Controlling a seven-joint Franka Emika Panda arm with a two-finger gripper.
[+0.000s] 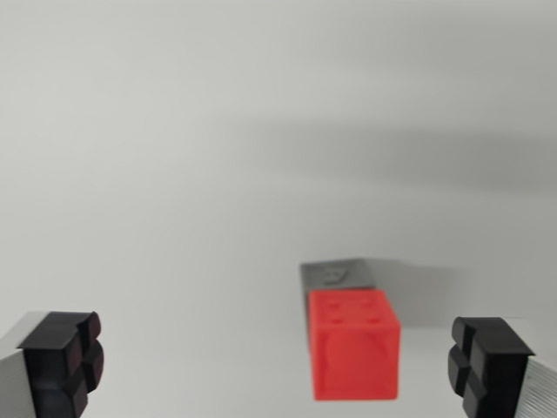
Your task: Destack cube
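A red cube (352, 344) stands on the white table, low in the wrist view and right of centre. Right behind it a grey cube (336, 273) shows only its top face; whether the red one sits on it or in front of it, I cannot tell. My gripper (278, 361) is open, its black left fingertip (65, 361) at the wrist view's lower left and its right fingertip (487, 361) at the lower right. The red cube lies between the fingers, nearer the right one, with a gap on both sides.
The white table surface (174, 174) fills the view. A broad soft shadow (392, 157) crosses the upper right.
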